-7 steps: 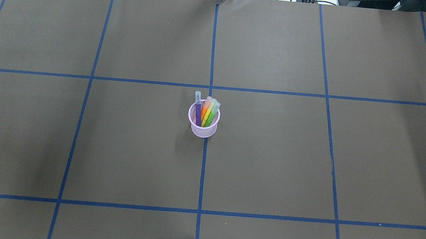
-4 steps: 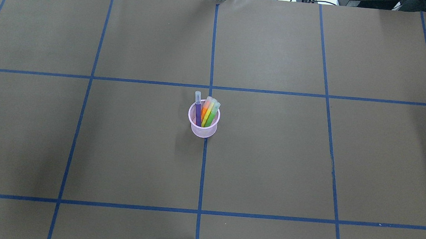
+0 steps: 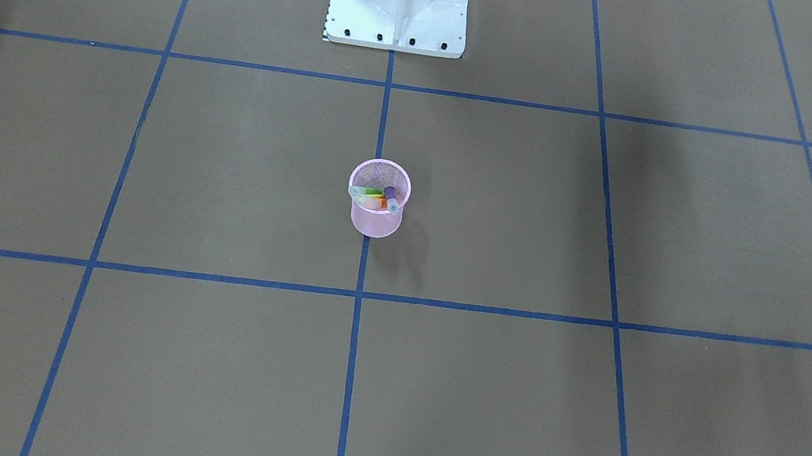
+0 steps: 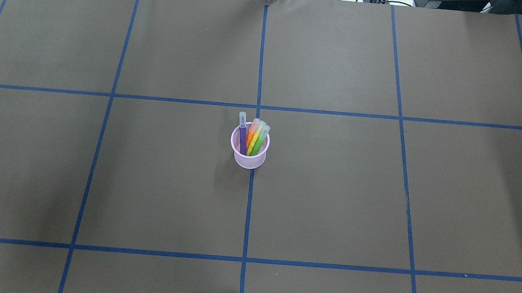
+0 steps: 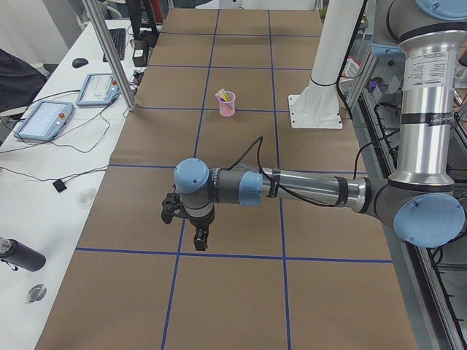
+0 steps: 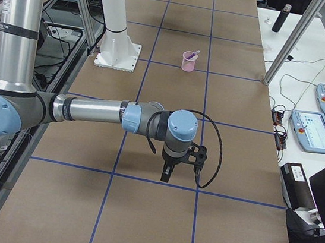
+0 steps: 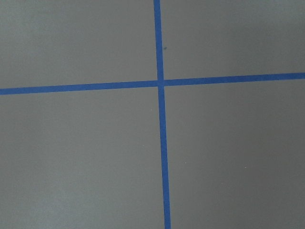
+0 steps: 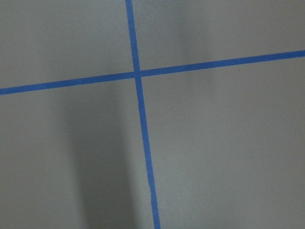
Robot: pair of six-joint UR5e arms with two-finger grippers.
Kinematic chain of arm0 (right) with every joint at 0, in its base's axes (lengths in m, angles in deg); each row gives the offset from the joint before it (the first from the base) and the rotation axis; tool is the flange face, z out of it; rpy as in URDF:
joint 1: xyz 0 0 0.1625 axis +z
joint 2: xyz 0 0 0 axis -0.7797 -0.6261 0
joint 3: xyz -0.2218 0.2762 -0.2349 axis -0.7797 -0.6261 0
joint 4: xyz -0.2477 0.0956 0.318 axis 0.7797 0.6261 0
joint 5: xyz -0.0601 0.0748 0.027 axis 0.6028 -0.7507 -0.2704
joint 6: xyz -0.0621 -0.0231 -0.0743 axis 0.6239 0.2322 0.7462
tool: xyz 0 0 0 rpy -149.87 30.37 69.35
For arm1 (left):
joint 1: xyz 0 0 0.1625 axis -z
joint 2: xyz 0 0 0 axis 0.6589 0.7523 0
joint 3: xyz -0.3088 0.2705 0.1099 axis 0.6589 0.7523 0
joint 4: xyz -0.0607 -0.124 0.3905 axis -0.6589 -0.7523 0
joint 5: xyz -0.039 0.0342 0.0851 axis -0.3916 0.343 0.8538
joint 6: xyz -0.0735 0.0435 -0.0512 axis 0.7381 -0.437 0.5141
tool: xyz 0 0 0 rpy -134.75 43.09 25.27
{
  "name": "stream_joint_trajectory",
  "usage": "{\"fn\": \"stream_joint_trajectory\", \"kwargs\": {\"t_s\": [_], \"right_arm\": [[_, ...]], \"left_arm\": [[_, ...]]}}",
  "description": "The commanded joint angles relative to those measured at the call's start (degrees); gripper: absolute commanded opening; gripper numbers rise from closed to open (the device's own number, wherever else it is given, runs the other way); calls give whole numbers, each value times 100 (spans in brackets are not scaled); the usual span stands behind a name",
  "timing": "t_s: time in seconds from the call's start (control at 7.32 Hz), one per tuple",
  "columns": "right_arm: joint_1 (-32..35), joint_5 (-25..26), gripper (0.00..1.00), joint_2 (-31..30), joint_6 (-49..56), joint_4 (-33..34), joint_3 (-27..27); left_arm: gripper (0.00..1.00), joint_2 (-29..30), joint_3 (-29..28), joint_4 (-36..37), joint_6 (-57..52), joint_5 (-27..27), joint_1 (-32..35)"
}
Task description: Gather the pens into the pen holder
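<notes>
Pens (image 4: 253, 137) stand caps-up in the pen holder (image 4: 249, 162), tilted away from robot; left gripper (image 5: 199, 239), right gripper (image 6: 167, 173): cannot tell state

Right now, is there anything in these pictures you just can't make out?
- Pens: lower ends hidden inside the pink pen holder, overhead view.
- Left gripper, right gripper: cannot tell whether open or closed.

The flat brown paper-covered counter (image 8: 228, 143) fills the view. Two narrow blue tape lines (image 8: 137, 73) cross at upper left of centre. A soft dark shadow band (image 8: 100, 167) lies against the left side of the steeper line.
</notes>
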Motion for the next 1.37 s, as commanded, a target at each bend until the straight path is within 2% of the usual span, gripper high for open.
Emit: {"fn": "stream_joint_trajectory", "kwargs": {"t_s": [0.0, 1.23], "right_arm": [[0, 26, 100, 15, 12, 107, -4], [0, 26, 100, 76, 21, 98, -101]], "left_arm": [[100, 0, -59, 0, -3, 3, -5], [100, -202, -51, -44, -56, 38, 250]]}}
